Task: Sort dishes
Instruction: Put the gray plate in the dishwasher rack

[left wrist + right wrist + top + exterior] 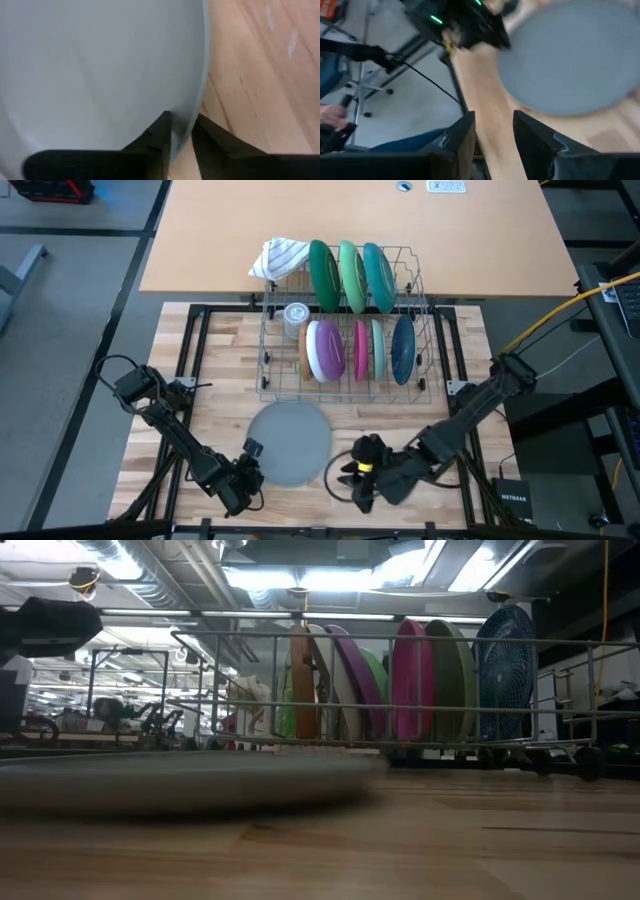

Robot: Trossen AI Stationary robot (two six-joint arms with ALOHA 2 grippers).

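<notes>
A large grey plate (290,442) lies flat on the wooden table in front of the wire dish rack (268,392). It also fills the left wrist view (100,65) and shows low in the low view (180,780). My left gripper (250,467) is at the plate's near left rim, closing on it. My right gripper (352,475) hangs open above the table to the right of the plate, with nothing between its fingers (460,135). The other dishes stand on edge in the rack: green and teal plates (350,275) in the far row, purple, pink and blue ones (360,350) in the near row. My left gripper has the grey plate's rim (192,112) between its two fingers, one finger (160,130) over the plate's inner face and the other (210,137) outside the edge. The fingers slant down from the near left. The plate rests on the table.
A small clear glass (296,315) stands in the rack's left part, and a striped white cloth (280,258) hangs on its far left corner. Bare wood lies right of the plate. A tan table (300,220) lies beyond the rack.
</notes>
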